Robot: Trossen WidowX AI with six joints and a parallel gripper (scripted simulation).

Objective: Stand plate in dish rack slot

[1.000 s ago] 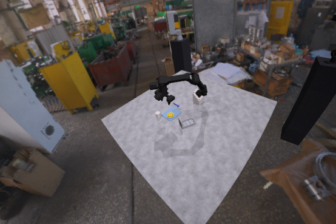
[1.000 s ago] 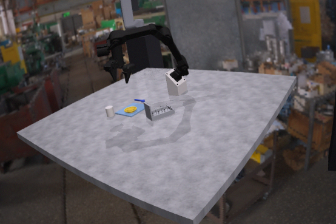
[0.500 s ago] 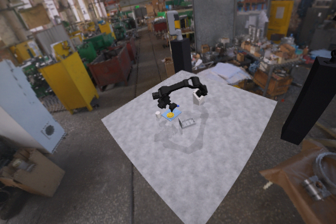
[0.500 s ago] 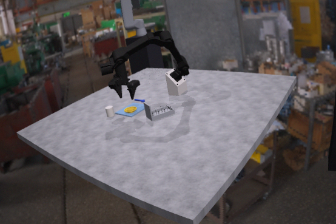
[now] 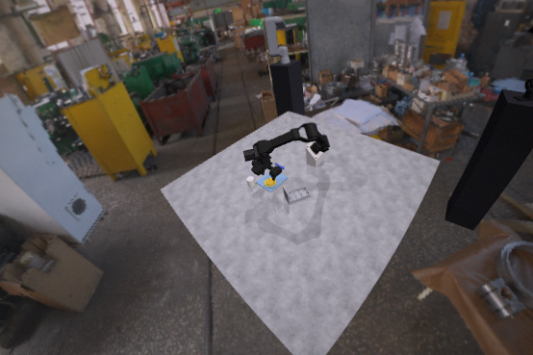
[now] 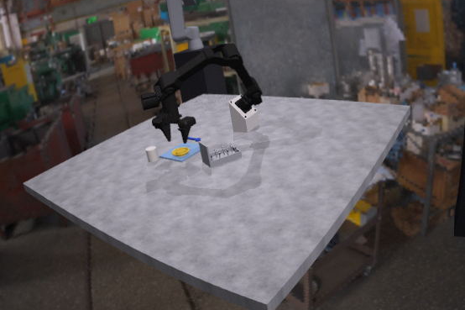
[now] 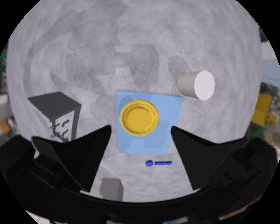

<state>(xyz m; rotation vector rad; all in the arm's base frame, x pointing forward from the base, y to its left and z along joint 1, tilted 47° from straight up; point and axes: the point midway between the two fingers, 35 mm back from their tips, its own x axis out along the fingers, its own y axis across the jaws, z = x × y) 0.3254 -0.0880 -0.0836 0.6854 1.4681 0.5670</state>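
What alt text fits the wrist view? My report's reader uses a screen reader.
The open gripper hangs above a yellow plate lying flat on a blue mat. A white cup lies right of the mat, and the grey dish rack sits left.
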